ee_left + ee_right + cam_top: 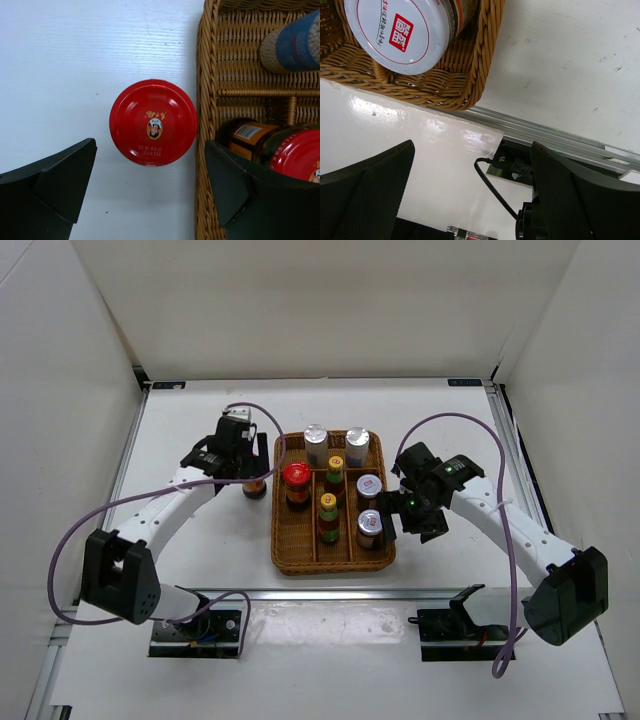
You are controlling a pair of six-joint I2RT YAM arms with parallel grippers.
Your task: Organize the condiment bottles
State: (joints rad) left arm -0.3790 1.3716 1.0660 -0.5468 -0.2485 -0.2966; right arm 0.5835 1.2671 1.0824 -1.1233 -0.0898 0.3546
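Left gripper (247, 468) above lone red-capped jar (153, 122), jaws wide apart, not closed on anything. Jar upright on table (75, 60), outside wicker tray (206, 165), cap edge just beside tray's left wall; touching or not, cannot tell. Other seven bottles in tray: second red-capped jar (296, 476) in left compartment, two yellow-capped bottles (335, 463) in middle, four silver-capped shakers (369, 486) along back and right. Right gripper (472, 150) by tray's near right corner, jaws apart, empty.

Step in hand, probably: grab outside jar, move into left compartment. For a clean grasp: watch tray-side finger (235, 185), apparently over the wicker wall and likely to land on the rim if lowered straight. Better to turn wrist so fingers straddle jar along the wall, or nudge jar clear first. Grip on body below cap, lift straight, clear rim, set down next to other red jar without knocking it.
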